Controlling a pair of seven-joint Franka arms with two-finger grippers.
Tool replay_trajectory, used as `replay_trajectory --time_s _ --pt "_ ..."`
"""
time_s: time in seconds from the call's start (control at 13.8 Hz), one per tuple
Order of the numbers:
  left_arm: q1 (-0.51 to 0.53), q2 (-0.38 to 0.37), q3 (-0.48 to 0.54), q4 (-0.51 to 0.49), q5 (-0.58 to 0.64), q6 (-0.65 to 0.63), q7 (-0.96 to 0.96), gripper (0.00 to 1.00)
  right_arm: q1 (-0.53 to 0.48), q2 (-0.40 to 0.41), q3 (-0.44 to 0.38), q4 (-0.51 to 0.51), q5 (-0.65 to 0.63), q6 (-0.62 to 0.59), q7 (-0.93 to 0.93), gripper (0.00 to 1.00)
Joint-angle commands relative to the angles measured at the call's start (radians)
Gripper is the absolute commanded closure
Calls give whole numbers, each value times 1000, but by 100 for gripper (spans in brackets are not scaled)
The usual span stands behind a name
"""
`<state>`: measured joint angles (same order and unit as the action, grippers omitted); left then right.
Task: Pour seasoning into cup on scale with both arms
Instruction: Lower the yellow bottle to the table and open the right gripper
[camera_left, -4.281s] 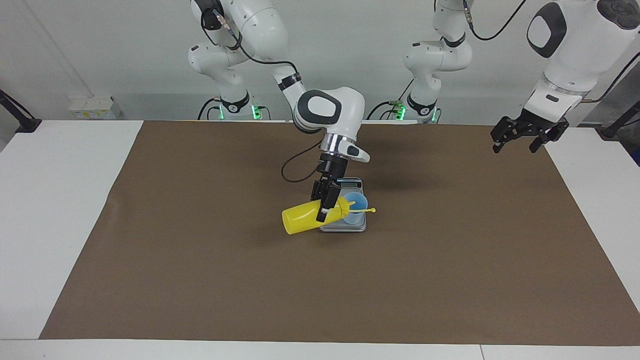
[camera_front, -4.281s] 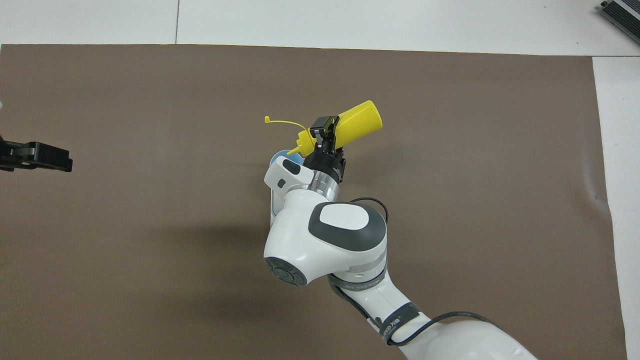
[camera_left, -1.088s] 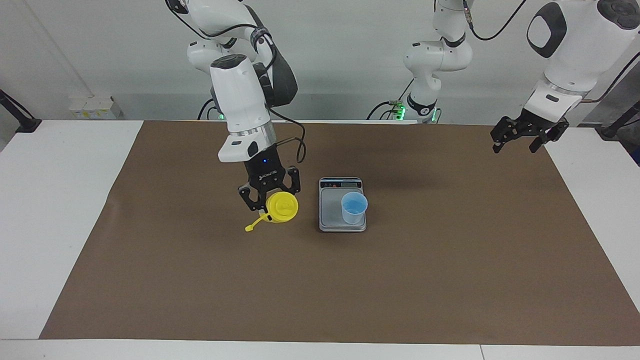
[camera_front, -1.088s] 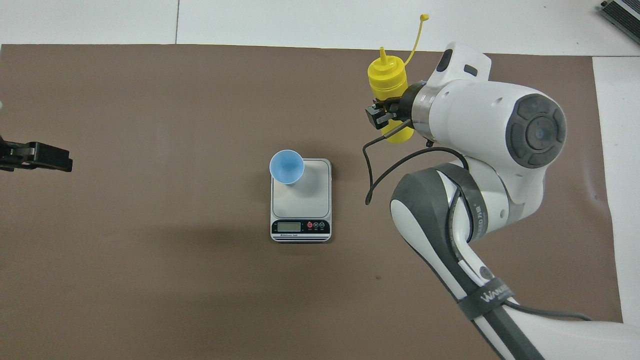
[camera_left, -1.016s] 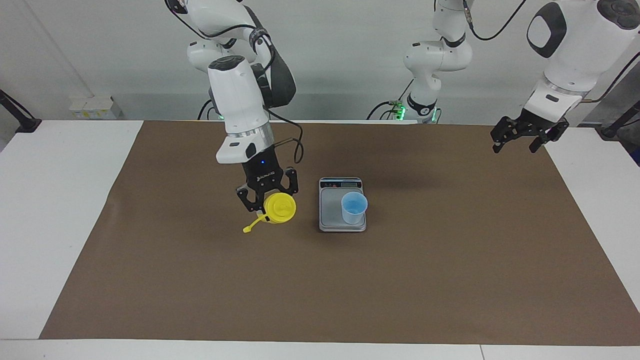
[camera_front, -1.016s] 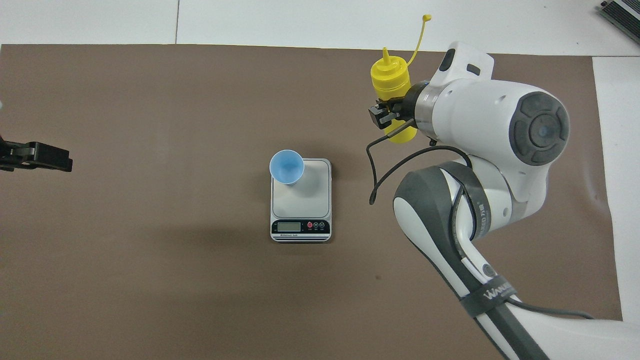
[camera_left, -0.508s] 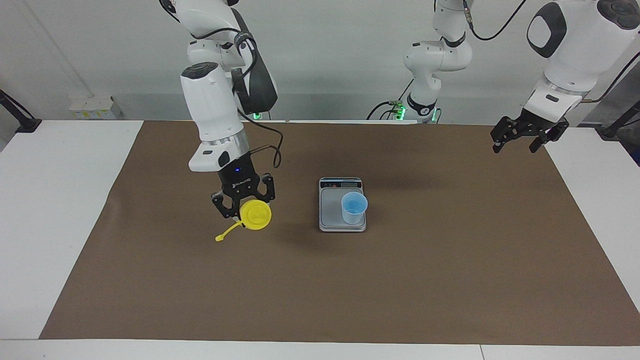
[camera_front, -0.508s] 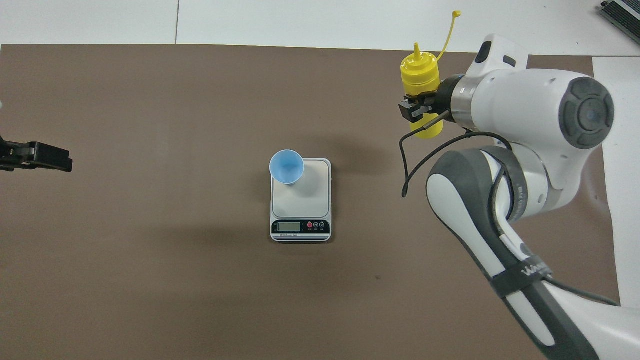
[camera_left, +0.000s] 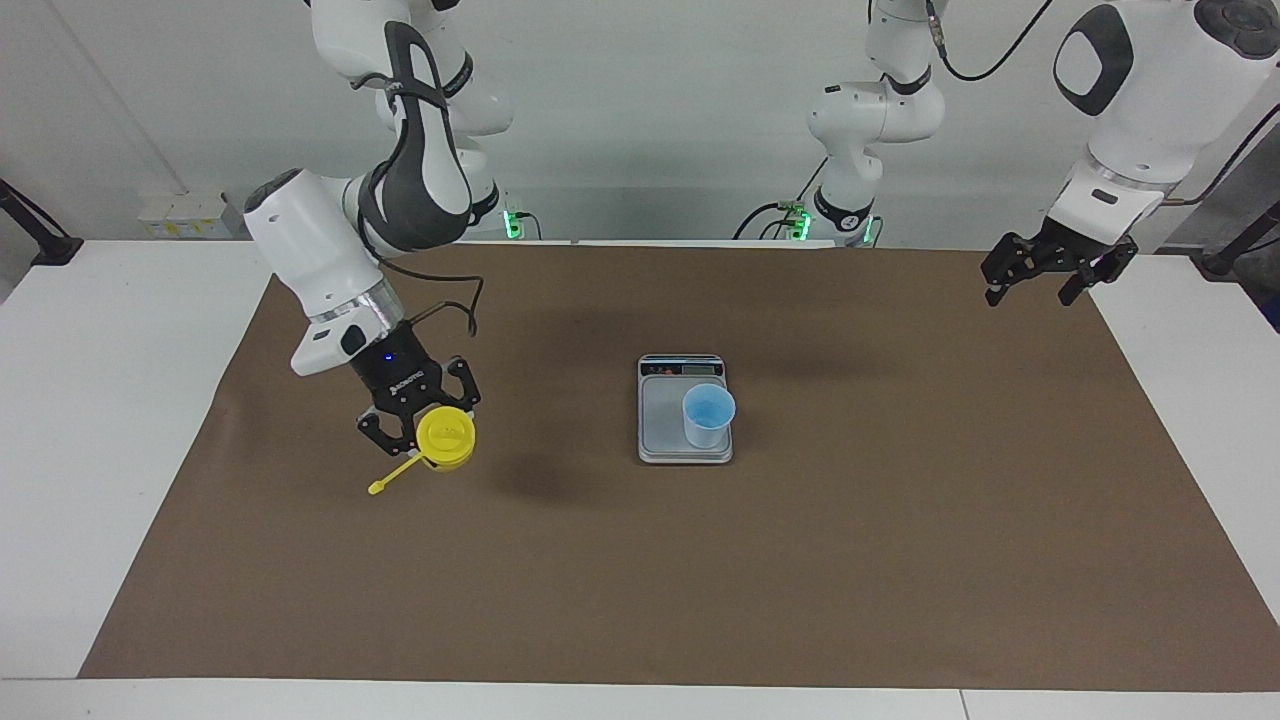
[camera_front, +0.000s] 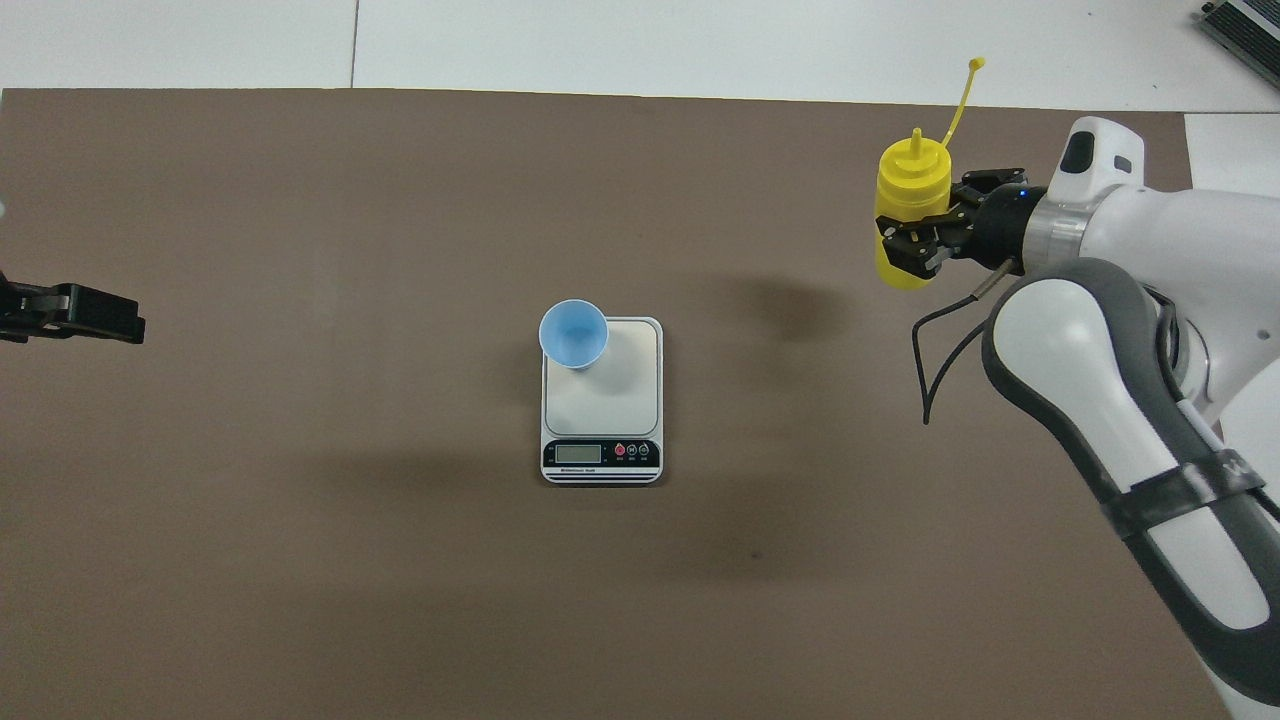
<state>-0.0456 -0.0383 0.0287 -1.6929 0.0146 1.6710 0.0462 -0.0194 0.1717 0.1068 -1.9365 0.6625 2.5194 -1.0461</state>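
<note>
The right gripper (camera_left: 425, 432) is clamping the yellow seasoning bottle (camera_left: 446, 438) around its body, its fingers pinching the bottle from both sides, and is holding it tilted in the air over the brown mat (camera_left: 640, 580) toward the right arm's end of the table. In the facing view the bottle's domed cap is showing as a round yellow disc just in front of the black gripper, and the thin tethered cap strap (camera_left: 392, 477) is sticking out and down from it. In the overhead view the same bottle (camera_front: 908, 215) is appearing with its nozzle pointing up the picture, the strap (camera_front: 962, 95) rising beside it, and the gripper (camera_front: 925, 240) wrapping its lower body from the side. The scale (camera_left: 685, 445) is lying flat near the middle of the mat, its dark display strip (camera_front: 601, 453) facing the robots. The translucent light-blue cup (camera_left: 708, 414) is standing upright on the weighing plate, at the corner farthest from the robots and toward the left arm's end, well apart from the bottle. The left gripper (camera_left: 1035, 283) is waiting in the air over the edge of the mat at the left arm's end of the table, its fingers spread wide and gripping nothing.
</note>
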Motion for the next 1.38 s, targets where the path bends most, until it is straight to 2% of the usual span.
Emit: replay_trajectory --time_s 0.0,0.15,0.51,0.8,1.31 --pt "3 -15 0 -13 -12 -8 -6 0 -48 -75 11 -134 203 35 -269 100" --pt "3 -15 0 -13 -12 -10 -6 0 -86 -92 10 -199 348 35 -446 100" --pt "3 -15 0 -13 -12 -10 -6 0 -140 -89 10 -262 603 24 -750 100" --pt "3 -15 0 -13 -12 -10 -6 0 -215 -78 10 -295 681 -36 -928 100" --pt "3 -15 0 -13 -12 -10 -6 0 -277 -84 11 -321 703 -128 -977 100"
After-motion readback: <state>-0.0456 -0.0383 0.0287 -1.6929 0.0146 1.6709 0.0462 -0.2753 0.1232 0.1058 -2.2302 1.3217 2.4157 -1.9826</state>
